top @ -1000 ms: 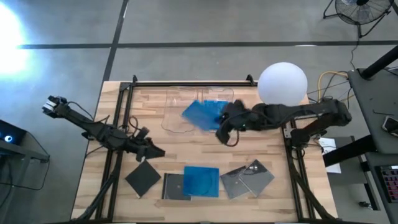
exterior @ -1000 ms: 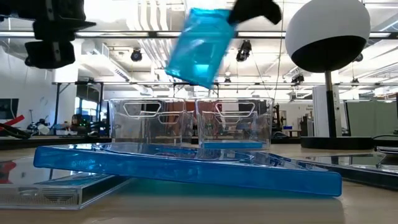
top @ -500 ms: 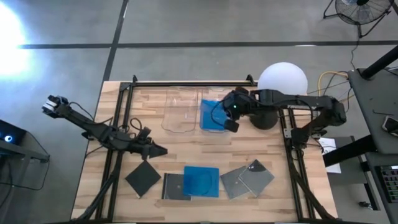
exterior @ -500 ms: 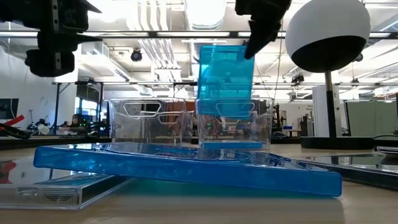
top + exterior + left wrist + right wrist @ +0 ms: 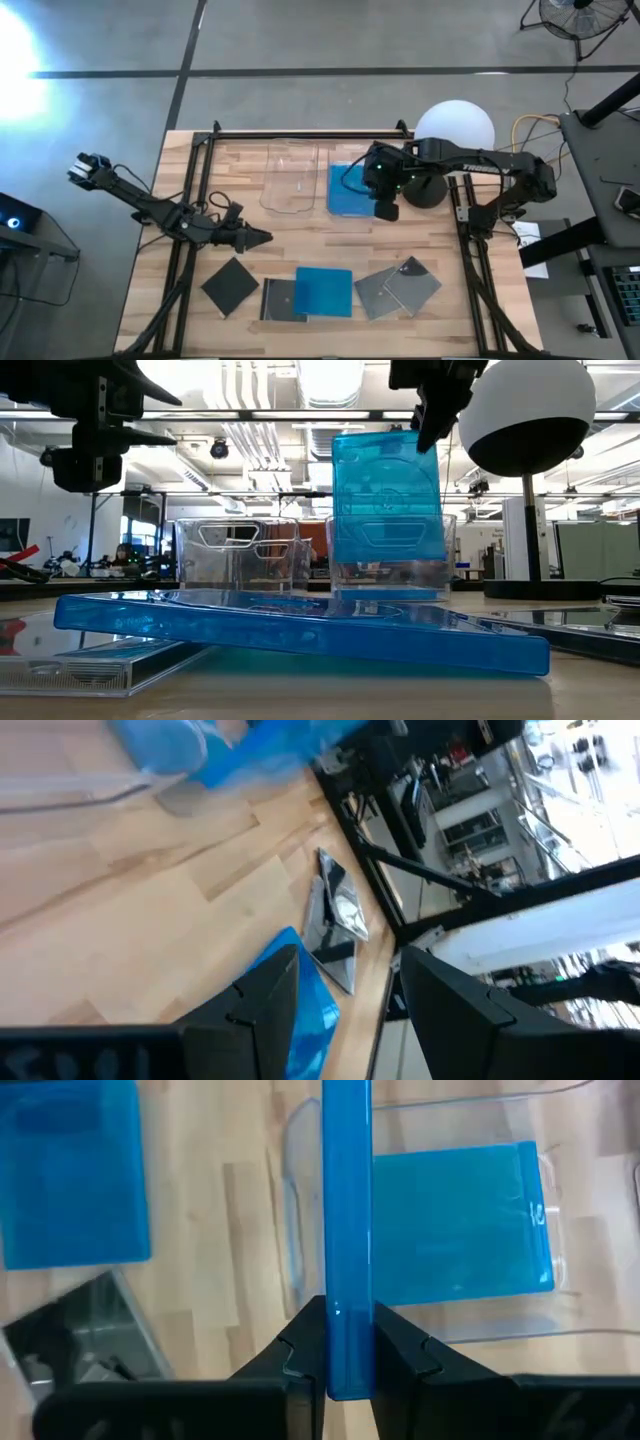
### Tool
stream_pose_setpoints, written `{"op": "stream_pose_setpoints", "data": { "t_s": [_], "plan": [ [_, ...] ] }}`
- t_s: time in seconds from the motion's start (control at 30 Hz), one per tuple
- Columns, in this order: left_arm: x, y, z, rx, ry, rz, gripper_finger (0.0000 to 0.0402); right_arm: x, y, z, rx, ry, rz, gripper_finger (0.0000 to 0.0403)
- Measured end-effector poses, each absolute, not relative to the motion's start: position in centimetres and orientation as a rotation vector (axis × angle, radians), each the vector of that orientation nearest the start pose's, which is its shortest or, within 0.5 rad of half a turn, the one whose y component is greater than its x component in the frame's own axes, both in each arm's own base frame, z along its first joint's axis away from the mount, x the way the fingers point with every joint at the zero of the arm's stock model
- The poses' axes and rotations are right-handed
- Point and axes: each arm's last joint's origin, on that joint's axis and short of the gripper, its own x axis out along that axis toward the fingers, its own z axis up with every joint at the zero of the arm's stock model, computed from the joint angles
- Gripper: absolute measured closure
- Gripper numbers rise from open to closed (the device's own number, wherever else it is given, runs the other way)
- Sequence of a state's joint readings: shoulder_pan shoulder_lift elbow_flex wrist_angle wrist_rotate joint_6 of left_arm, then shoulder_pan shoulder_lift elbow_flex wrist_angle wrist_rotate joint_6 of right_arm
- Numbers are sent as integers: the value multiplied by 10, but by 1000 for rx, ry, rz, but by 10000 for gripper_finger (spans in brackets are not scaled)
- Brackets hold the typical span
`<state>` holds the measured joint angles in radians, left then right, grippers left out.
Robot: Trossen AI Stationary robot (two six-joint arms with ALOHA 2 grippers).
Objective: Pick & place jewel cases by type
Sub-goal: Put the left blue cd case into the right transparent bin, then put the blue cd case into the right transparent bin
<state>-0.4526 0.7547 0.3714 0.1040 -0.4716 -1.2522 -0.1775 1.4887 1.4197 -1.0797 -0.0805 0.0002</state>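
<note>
over the right-hand clear bin (image 5: 385, 555), right tool (image 5: 347, 1342) clamps an upright blue jewel case (image 5: 387, 495).

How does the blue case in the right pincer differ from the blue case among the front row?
The held case hangs upright in the right pincer over the right bin; the front case lies flat on the table, overlapping a dark case. Both are translucent blue.

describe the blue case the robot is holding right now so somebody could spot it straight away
Find the two clear bins at the table's far side. Above the right-hand one, the right gripper pinches a blue jewel case upright on edge; every other case lies flat.
</note>
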Motion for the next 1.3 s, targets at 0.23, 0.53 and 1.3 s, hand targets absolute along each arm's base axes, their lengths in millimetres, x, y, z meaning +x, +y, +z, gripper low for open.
{"op": "stream_pose_setpoints", "data": {
  "t_s": [0.23, 0.53, 1.3],
  "plan": [
    [156, -60, 223, -1120, 182, 195, 241, 295, -65, 300, 190, 1138, -139, 340],
    [156, -60, 223, -1141, 169, 211, 241, 312, -78, 264, 117, 1279, -277, 246],
    [156, -60, 222, -1126, 177, 216, 241, 322, -57, 297, -118, 978, -563, 177]
  ]
}}
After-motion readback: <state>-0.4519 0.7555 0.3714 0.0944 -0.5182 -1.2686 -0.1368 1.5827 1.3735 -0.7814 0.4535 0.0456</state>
